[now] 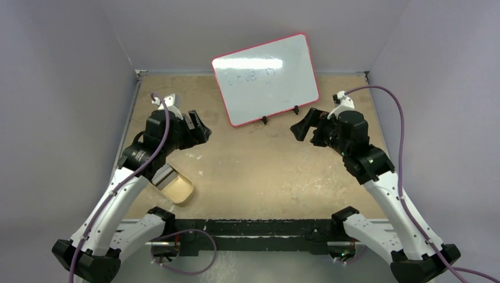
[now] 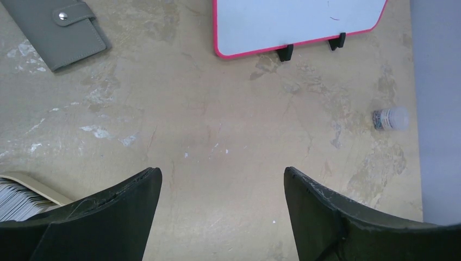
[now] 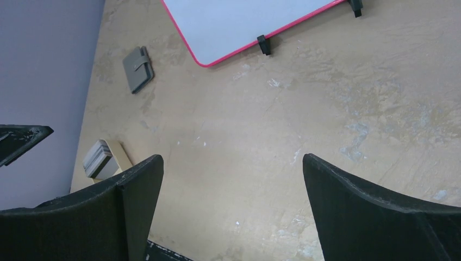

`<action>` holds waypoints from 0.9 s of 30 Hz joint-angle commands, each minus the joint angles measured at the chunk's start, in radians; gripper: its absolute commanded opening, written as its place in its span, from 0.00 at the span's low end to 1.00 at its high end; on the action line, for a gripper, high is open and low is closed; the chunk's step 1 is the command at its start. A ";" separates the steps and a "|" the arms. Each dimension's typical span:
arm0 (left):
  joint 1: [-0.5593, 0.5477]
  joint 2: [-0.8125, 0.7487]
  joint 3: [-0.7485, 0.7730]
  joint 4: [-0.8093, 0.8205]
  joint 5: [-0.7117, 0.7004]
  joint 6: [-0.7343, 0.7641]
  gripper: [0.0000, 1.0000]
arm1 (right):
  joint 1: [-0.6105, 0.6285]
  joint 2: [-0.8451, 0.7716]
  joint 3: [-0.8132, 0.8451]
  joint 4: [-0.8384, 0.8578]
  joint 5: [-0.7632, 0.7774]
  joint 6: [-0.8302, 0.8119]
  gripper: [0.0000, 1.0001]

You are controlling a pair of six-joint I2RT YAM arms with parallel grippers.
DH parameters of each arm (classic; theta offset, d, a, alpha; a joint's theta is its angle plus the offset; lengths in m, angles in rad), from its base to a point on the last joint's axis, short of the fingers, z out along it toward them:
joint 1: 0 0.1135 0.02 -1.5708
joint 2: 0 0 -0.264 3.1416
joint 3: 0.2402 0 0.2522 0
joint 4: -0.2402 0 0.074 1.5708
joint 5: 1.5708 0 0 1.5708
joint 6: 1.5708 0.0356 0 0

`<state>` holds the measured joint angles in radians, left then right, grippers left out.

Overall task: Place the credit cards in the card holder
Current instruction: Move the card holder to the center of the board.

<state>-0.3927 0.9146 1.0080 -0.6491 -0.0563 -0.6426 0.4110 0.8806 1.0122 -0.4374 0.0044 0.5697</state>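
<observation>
Gaping empty, left fingers [image 2: 108, 217] and right fingers [image 3: 369, 212] face whiteboard [image 1: 265, 79] with illegible scrawl.

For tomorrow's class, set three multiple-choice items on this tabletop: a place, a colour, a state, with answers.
1. Where is the stack of thin pale cards? A in the gold rounded metal tin; B loose on the tabletop; C in a gripper.
2. What colour rims the tilted rectangular whiteboard? A green; B red; C black.
3. How is the small grey snap-tab wallet? A spread open; B closed; C gripped.
Answers: 1 A, the cards sit in the tin's end; 2 B, its rim is red; 3 B, the tab is snapped over the front.
</observation>
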 commanded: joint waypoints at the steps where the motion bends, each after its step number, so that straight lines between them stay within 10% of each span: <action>1: 0.008 -0.016 0.032 0.037 -0.004 0.011 0.82 | -0.004 -0.015 0.009 0.028 -0.005 0.014 0.99; 16: 0.023 0.143 0.107 -0.017 -0.357 -0.018 0.70 | -0.004 -0.004 0.008 0.055 -0.025 0.019 0.99; 27: 0.297 0.463 0.160 0.127 -0.310 -0.070 0.44 | -0.004 -0.039 0.012 0.090 -0.040 -0.013 0.99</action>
<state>-0.1223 1.2930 1.1213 -0.6212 -0.3382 -0.6853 0.4110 0.8661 1.0058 -0.3977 -0.0029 0.5800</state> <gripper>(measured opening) 0.466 0.994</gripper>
